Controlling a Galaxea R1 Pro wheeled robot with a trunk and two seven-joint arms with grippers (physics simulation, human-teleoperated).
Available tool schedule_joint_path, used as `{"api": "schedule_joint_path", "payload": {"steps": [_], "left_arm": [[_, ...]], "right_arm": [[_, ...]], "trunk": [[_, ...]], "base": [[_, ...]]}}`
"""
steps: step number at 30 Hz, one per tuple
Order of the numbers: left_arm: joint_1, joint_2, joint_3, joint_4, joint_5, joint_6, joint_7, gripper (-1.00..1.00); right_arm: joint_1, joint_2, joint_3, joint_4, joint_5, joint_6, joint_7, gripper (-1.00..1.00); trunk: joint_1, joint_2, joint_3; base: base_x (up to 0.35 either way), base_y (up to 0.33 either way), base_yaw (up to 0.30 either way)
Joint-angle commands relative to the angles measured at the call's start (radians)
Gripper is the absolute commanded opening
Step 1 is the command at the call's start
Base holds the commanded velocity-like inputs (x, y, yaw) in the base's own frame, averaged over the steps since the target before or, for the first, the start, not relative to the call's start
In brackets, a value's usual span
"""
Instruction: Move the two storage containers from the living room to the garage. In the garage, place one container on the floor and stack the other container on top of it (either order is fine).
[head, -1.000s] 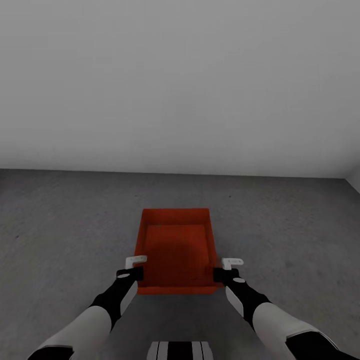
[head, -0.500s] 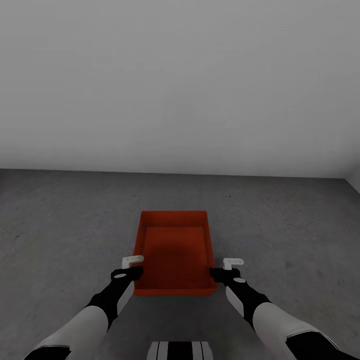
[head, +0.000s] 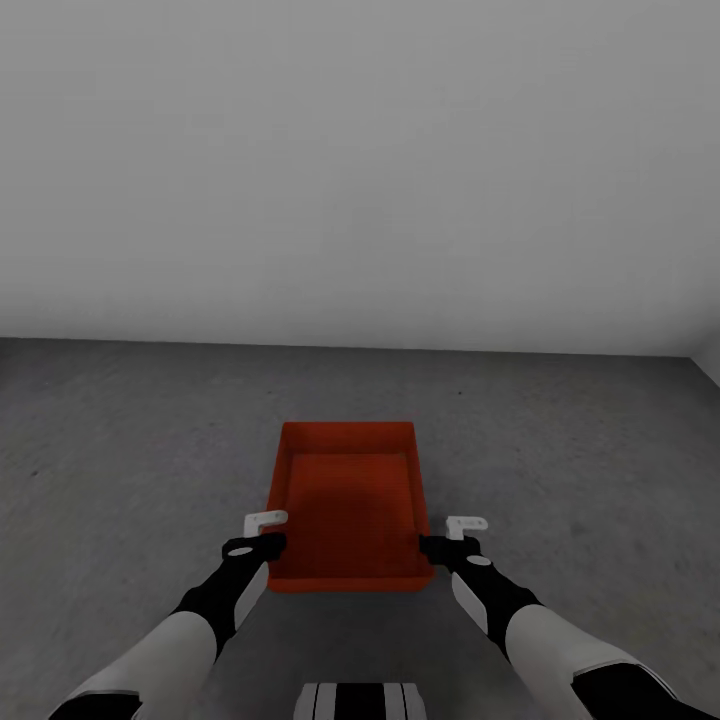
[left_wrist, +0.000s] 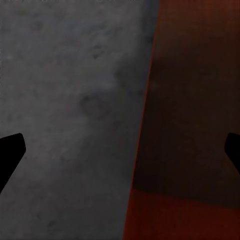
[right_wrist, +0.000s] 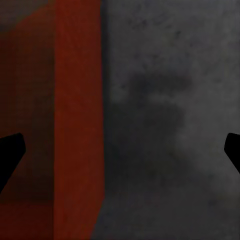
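Note:
An orange-red storage container (head: 345, 500) rests on the dark grey garage floor (head: 120, 450) straight ahead of me, its open top up and nothing inside. My left gripper (head: 262, 535) is at its near left corner and my right gripper (head: 452, 535) at its near right corner. In the left wrist view the left gripper (left_wrist: 120, 150) is open, its fingertips wide apart on either side of the container wall (left_wrist: 190, 125). The right gripper (right_wrist: 120, 150) is open in the same way across the opposite container wall (right_wrist: 75, 125).
A plain white-grey wall (head: 360, 170) rises behind the container and meets the floor well beyond it. Mottled concrete (right_wrist: 165, 125) stretches to both sides of the bin. My trunk (head: 360, 700) shows at the picture's lower edge.
A second ago the container sat slightly higher and further right between my grippers. It then settled lower and a little left, and my left gripper shifted left. Nothing has moved over the last half second.

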Motion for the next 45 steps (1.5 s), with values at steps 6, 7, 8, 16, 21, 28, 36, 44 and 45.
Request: {"api": "schedule_joint_path", "payload": {"steps": [6, 7, 8, 16, 21, 28, 36, 44, 45], "left_arm": [[0.000, -0.001, 0.001, -0.004, 0.006, 0.005, 0.003, 1.00], [0.000, -0.001, 0.001, -0.004, 0.006, 0.005, 0.003, 1.00], [0.000, -0.001, 0.001, -0.004, 0.006, 0.005, 0.003, 1.00], [0.000, -0.001, 0.001, -0.004, 0.006, 0.005, 0.003, 1.00], [0.000, -0.001, 0.001, -0.003, 0.006, 0.005, 0.003, 1.00], [0.000, -0.001, 0.003, -0.002, 0.007, 0.005, 0.003, 1.00], [0.000, -0.001, 0.004, -0.002, 0.007, 0.005, 0.003, 1.00], [0.000, -0.001, 0.004, -0.002, 0.007, 0.005, 0.003, 1.00], [0.000, -0.001, 0.004, -0.002, 0.007, 0.005, 0.003, 1.00]], "right_arm": [[-0.001, 0.000, 0.009, 0.001, -0.010, -0.003, -0.005, 1.00], [-0.001, 0.000, 0.009, 0.001, -0.010, -0.003, -0.005, 1.00], [-0.001, 0.000, 0.009, 0.001, -0.010, -0.003, -0.005, 1.00], [-0.001, 0.000, 0.009, 0.001, -0.010, -0.004, -0.005, 1.00], [-0.001, 0.000, 0.009, 0.001, -0.010, -0.004, -0.005, 1.00], [-0.001, 0.000, 0.009, 0.001, -0.010, -0.004, -0.005, 1.00], [-0.001, 0.000, 0.009, 0.000, -0.010, -0.003, -0.005, 1.00], [-0.001, 0.000, 0.009, 0.001, -0.010, -0.003, -0.005, 1.00], [-0.001, 0.000, 0.009, 0.000, -0.010, -0.003, -0.005, 1.00]], "trunk": [[0.000, 0.000, -0.001], [0.000, 0.000, -0.001], [0.000, 0.000, -0.001], [0.000, 0.000, -0.001], [-0.004, 0.007, 0.002], [-0.031, 0.056, 0.024], [-0.062, 0.112, 0.049], [-0.092, 0.168, 0.075], [-0.096, 0.175, 0.078]], "base": [[0.000, 0.000, 0.000], [0.000, 0.000, 0.000], [0.000, 0.000, 0.000], [0.000, 0.000, 0.000], [0.000, 0.000, 0.000], [0.000, 0.000, 0.000], [0.000, 0.000, 0.000], [0.000, 0.000, 0.000], [0.000, 0.000, 0.000]]}}
